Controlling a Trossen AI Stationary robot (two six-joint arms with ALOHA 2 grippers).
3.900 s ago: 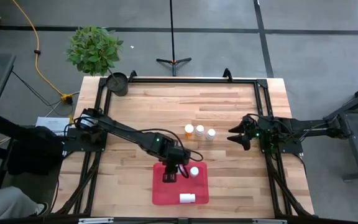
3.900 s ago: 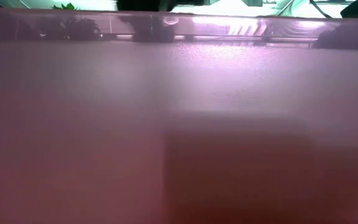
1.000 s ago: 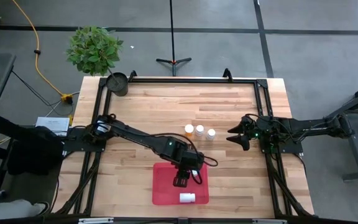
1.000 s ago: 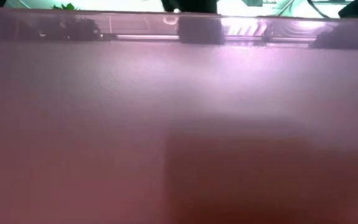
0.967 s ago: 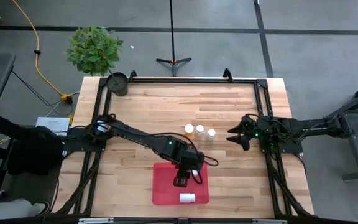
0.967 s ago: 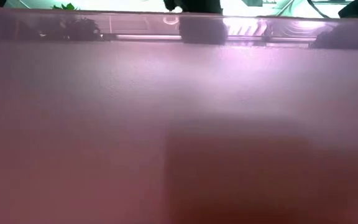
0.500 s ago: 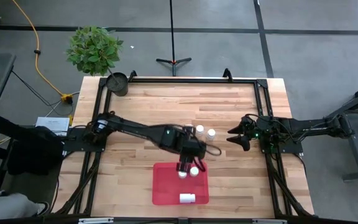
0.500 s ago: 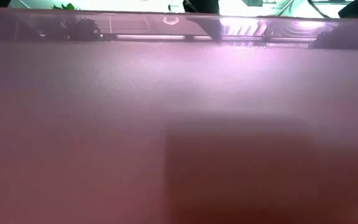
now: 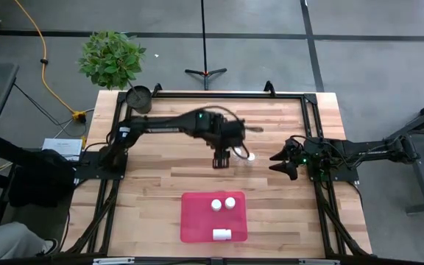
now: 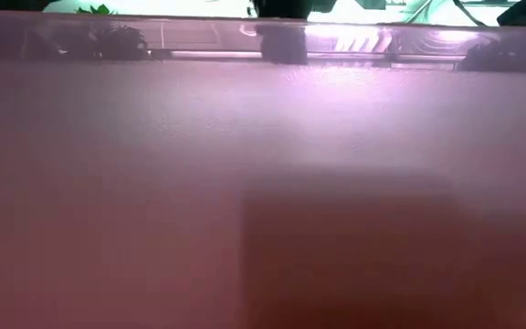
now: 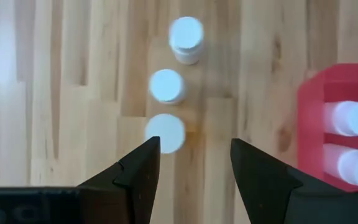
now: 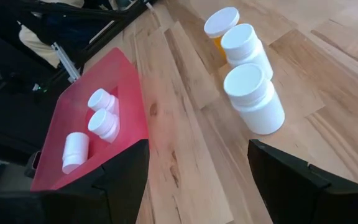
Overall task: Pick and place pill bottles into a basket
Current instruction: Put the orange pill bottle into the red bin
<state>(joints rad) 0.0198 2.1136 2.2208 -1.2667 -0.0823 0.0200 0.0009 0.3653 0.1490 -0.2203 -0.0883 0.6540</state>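
The red basket (image 9: 197, 221) lies at the table's near middle and holds three white-capped pill bottles: two upright (image 9: 216, 205) (image 9: 230, 202) and one lying on its side (image 9: 221, 234). Three more bottles stand in a row on the wood, shown in the left wrist view (image 11: 165, 132) (image 11: 166, 85) (image 11: 186, 34). The one at the row's left end has an orange body (image 12: 222, 25). My left gripper (image 9: 218, 161) (image 11: 194, 155) hovers open and empty over that end of the row, pointing down. My right gripper (image 9: 278, 162) (image 12: 197, 171) waits open at the table's right.
A dark round pot (image 9: 139, 98) stands at the far left corner, and a leafy plant (image 9: 111, 57) is beyond the table. A black frame rail (image 9: 219, 94) runs around the table. The basket's wall (image 10: 263, 183) fills the low view.
My left gripper has gone up from the basket and toward the table's far edge, and is now over the row of three bottles. A second upright bottle now stands in the basket, where the gripper was.
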